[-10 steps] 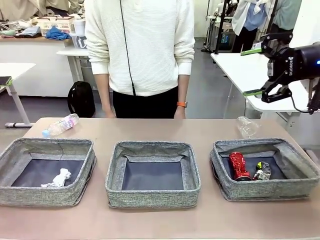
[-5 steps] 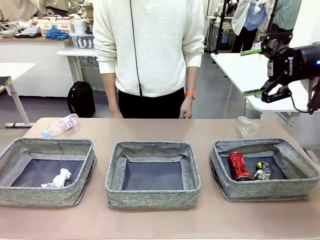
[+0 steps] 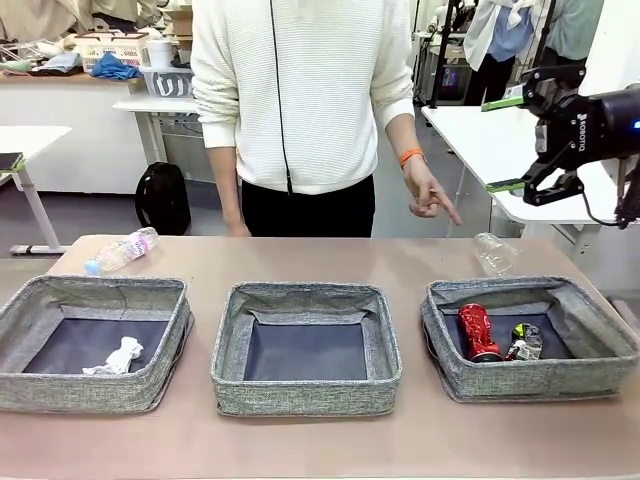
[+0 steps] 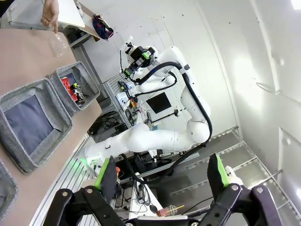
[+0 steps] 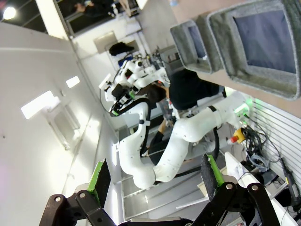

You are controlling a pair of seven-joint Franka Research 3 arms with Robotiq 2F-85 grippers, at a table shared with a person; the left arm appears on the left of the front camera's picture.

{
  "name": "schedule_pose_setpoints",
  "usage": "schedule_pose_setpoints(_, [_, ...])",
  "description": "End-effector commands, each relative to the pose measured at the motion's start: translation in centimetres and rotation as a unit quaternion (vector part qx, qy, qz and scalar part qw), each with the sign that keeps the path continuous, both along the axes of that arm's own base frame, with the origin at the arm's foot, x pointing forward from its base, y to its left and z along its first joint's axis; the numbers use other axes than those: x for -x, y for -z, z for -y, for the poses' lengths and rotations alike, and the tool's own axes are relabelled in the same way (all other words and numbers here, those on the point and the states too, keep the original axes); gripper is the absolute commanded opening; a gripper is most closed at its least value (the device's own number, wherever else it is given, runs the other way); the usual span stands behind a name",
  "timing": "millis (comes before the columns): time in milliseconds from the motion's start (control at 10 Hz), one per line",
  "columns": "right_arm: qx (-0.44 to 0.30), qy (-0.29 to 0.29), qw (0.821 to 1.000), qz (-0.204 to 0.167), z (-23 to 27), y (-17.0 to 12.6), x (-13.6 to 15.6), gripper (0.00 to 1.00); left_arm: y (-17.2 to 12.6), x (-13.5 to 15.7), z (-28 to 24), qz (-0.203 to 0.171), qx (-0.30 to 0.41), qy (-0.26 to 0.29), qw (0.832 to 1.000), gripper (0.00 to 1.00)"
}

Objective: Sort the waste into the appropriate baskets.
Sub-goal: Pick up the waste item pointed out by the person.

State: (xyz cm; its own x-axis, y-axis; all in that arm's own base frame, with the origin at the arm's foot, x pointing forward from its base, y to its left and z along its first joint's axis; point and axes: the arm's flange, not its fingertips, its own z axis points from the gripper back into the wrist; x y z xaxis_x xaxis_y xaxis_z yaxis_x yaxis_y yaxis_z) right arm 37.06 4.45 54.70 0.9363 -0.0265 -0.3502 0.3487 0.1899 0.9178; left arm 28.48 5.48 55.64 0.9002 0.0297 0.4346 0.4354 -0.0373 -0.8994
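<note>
Three grey baskets stand in a row. The left basket [image 3: 20, 325] holds a white paper wad [image 3: 118, 357]. The middle basket [image 3: 228, 340] holds nothing that I can see. In the right basket [image 3: 440, 345] lie a red can [image 3: 478, 332] and a silver-black can [image 3: 523, 342]. A labelled clear bottle [image 3: 122, 250] lies on the table behind the left basket, and a crushed clear bottle [image 3: 494, 253] behind the right one. My right gripper [image 3: 503, 143] hangs open high at the right, holding nothing. My left gripper [image 4: 162, 176] is open and holds nothing; its view shows the right basket [image 4: 87, 75] far off.
A person stands at the far side, one hand [image 3: 428, 195] stretched out above the crushed bottle. A white table [image 3: 480, 140] lies behind my right gripper. In the right wrist view my open right gripper [image 5: 153, 181] points away from the table, with two baskets [image 5: 282, 80] at the top right.
The person has stepped a little to the right and lifted a hand from the table edge toward the crushed bottle. Both grippers stay still and open.
</note>
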Motion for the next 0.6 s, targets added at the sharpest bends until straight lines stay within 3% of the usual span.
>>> schedule_pose_setpoints(0, [0.004,0.001,1.0,-0.007,-0.01,-0.31,0.05,1.0,-0.04,-0.01,0.04,0.013,0.005,0.003,1.0,1.0])
schedule_pose_setpoints(500, [0.004,0.001,1.0,-0.007,-0.01,-0.31,0.05,1.0,-0.04,-0.01,0.04,0.013,0.005,0.003,1.0,1.0])
